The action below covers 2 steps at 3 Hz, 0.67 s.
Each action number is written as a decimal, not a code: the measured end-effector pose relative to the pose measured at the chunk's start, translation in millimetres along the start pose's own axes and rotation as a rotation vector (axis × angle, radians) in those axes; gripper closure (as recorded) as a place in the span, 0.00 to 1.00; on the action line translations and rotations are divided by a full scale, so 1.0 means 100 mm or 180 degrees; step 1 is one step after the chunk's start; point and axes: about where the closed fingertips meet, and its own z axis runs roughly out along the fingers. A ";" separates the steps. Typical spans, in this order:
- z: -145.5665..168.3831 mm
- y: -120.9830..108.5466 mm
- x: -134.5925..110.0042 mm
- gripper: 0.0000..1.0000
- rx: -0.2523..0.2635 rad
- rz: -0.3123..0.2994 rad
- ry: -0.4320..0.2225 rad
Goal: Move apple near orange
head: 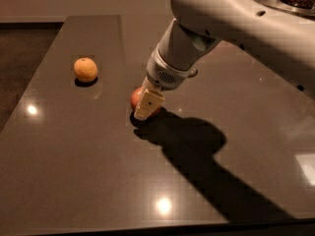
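Our gripper sits low against the apple mid-counter; we cannot tell whether it grips. We should confirm a firm hold, then carry it left, stopping just beside the orange.

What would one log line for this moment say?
gripper: down at apple | apple: on table, partly hidden | orange: apart, further left | task: not done
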 end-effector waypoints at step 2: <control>0.07 -0.23 -0.57 1.00 0.0073 0.0017 -0.0006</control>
